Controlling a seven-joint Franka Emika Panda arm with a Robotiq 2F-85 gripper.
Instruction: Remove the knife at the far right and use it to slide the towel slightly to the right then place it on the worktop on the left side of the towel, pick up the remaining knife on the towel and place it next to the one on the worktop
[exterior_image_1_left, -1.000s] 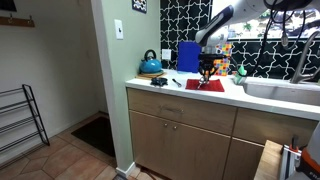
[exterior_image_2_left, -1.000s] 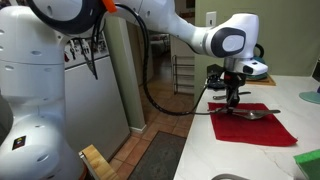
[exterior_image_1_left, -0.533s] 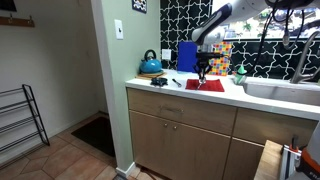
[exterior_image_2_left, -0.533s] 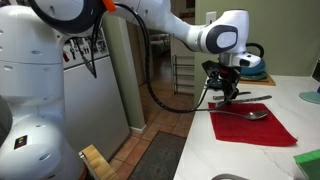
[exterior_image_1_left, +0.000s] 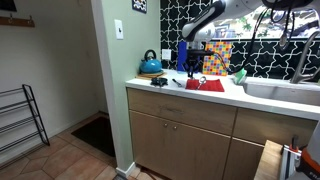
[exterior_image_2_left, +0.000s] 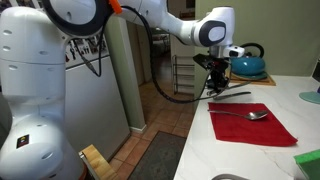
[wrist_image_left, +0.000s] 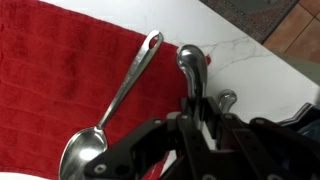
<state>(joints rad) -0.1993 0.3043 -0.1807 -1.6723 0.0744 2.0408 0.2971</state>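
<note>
The red towel (exterior_image_1_left: 205, 85) lies flat on the white worktop (exterior_image_1_left: 160, 90); it also shows in the exterior view (exterior_image_2_left: 255, 125) and the wrist view (wrist_image_left: 60, 80). A silver spoon-shaped utensil (exterior_image_2_left: 246, 114) lies on it, also seen in the wrist view (wrist_image_left: 115, 105). My gripper (exterior_image_2_left: 218, 80) is shut on a knife (exterior_image_2_left: 232, 95) and holds it level a little above the worktop, just off the towel's edge on the kettle side. In the wrist view the gripper (wrist_image_left: 195, 115) clamps the knife's handle (wrist_image_left: 188, 62), whose end is over white worktop (wrist_image_left: 250, 70). The blade is hidden.
A blue kettle (exterior_image_1_left: 150, 66) stands at the worktop's end, with a small dark object (exterior_image_1_left: 160, 81) near it. A blue board (exterior_image_1_left: 187, 55) and a checkered board (exterior_image_1_left: 217, 60) lean at the back. A sink (exterior_image_1_left: 280, 90) lies beyond the towel.
My gripper has risen off the towel with the knife and moved towards the kettle side. The spoon-shaped utensil has stayed on the towel.
</note>
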